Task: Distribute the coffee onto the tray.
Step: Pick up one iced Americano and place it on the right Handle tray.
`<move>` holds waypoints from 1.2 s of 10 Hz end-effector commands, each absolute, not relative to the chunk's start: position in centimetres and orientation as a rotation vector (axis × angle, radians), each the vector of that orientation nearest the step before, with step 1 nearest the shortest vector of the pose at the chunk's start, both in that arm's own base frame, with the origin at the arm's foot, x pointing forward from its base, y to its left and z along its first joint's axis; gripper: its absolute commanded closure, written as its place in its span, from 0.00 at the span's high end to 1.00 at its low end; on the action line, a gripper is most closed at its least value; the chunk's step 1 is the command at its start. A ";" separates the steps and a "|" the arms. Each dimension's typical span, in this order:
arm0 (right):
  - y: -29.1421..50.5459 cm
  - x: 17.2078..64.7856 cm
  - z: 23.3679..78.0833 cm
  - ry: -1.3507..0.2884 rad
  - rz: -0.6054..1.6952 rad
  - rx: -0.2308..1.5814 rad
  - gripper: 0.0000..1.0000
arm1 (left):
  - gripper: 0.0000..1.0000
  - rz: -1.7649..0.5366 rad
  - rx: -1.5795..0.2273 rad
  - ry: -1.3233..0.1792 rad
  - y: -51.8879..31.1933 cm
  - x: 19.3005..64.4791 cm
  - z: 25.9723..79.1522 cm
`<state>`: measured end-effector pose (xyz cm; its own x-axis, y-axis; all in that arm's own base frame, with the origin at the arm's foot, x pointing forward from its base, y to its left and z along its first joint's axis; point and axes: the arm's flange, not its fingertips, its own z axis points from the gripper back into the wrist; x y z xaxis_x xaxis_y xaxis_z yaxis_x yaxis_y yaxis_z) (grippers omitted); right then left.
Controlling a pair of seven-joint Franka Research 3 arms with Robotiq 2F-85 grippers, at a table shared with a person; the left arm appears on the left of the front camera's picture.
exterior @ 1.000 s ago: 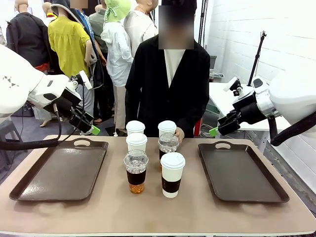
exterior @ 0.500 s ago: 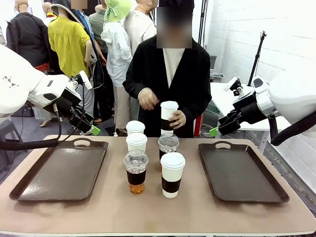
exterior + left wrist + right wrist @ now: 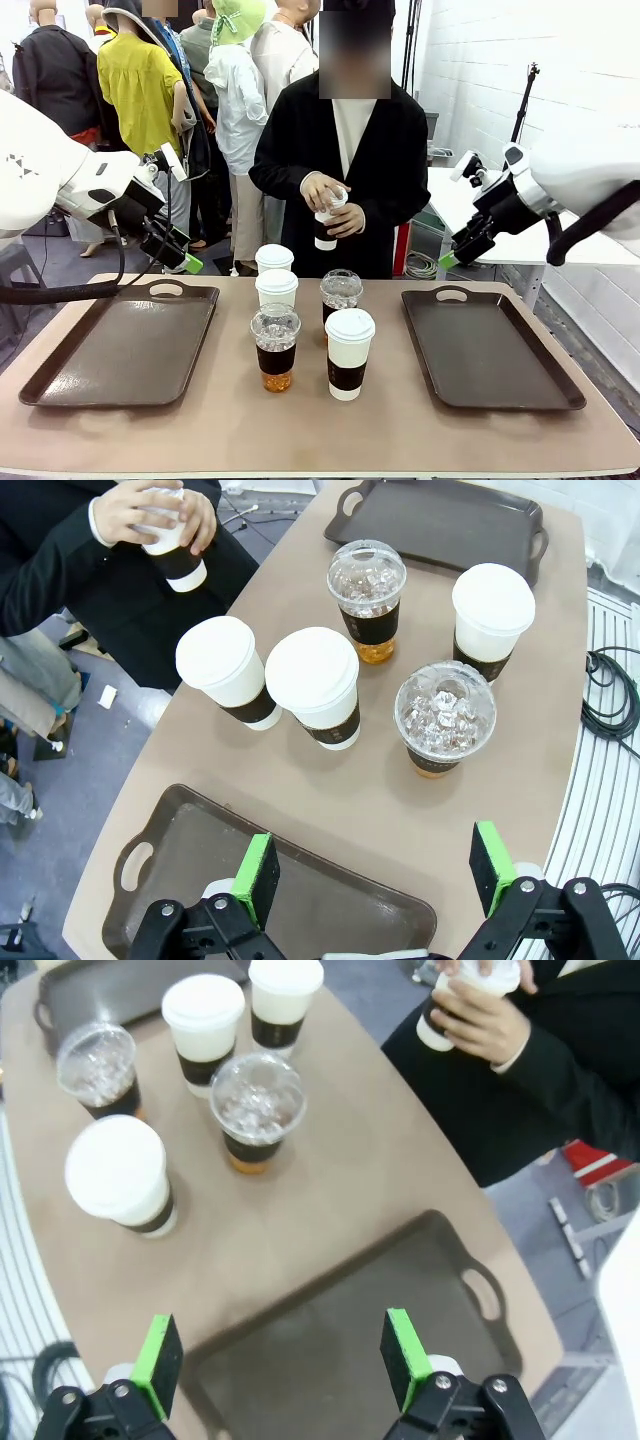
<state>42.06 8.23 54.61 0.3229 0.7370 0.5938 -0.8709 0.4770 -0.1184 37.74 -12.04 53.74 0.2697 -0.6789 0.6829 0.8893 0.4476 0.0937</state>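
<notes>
While aloft, left fingers (image 3: 258,880) and right fingers (image 3: 403,1357) wide apart

The person (image 3: 352,165) has lifted one white cup (image 3: 325,230) off the table (image 3: 300,425).

Cups (image 3: 277,292) mid table (image 3: 320,430) btwn L tray (image 3: 125,350), R tray (image 3: 490,350).

Readable text, labels, brands, numbers: none.
Paper cups (image 3: 349,352), dark brown sleeves: no print can be made out.
Clear cups (image 3: 275,345), dark bands: no lettering can be made out.
Left arm (image 3: 40,165), white shell: a cluster of small dark triangular marks, not letters.
Left tray (image 3: 120,350) and right tray (image 3: 490,350), by the left and right edges of the table (image 3: 320,430): plain surfaces.
</notes>
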 end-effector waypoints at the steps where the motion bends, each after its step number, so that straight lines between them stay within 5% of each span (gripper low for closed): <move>1: 8.0 45.5 55.2 -0.574 1.190 0.120 1.00 | 1.00 -1.092 -0.337 -0.720 -11.8 37.8 53.7; 5: 7.3 49.7 53.2 -0.407 1.414 0.024 1.00 | 1.00 -1.092 -0.337 -0.720 -11.8 37.8 53.7; 12: 7.1 52.2 48.8 -0.318 1.439 0.093 1.00 | 1.00 -1.092 -0.337 -0.720 -11.8 37.8 53.7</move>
<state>51.69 7.38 49.07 0.1229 0.9612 0.2469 -0.9767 0.1612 -0.1417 37.75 -12.04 53.74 0.2703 -0.6796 0.6820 0.8890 0.4481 0.0942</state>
